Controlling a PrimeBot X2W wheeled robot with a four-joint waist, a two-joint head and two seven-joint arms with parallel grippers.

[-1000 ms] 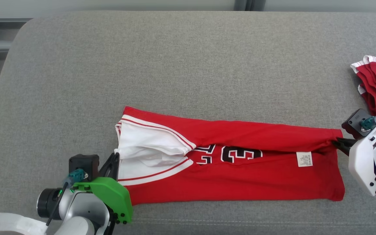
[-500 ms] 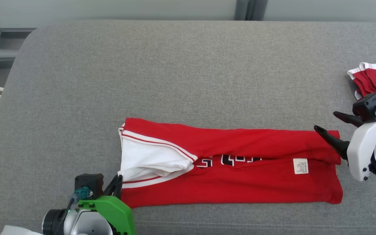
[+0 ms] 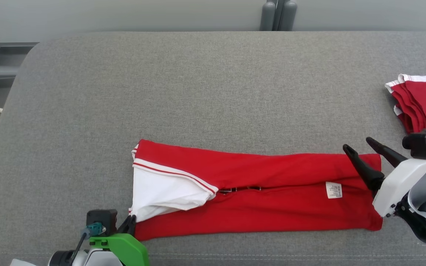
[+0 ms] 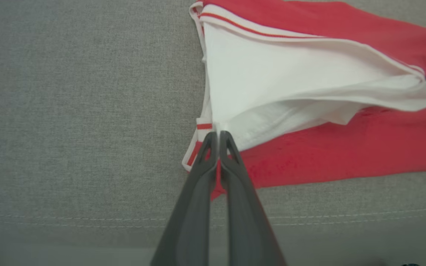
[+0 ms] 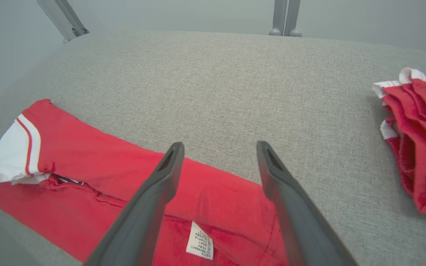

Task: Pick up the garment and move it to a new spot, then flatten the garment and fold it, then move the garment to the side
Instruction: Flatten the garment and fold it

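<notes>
Table [image 3: 213, 74]: garment [image 3: 272, 210] lying well apart from red pile [image 3: 423, 99], number now hiding inside fold.
L claw [image 4: 218, 135]: still pinching white-trim corner farthest from pile.
R claw [image 3: 357, 143]: spreading over hem nearest pile, having let go; lengthwise fold prob. done.

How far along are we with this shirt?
Done: the shirt lies flat, folded lengthwise into a long strip. In hand: the left gripper is shut on its near corner at the collar end; the right gripper hovers open over the hem end. Left: the crosswise fold, then moving it aside.

Left claw [image 4: 218, 136] pinched together, right claw [image 5: 220, 145] spread
</notes>
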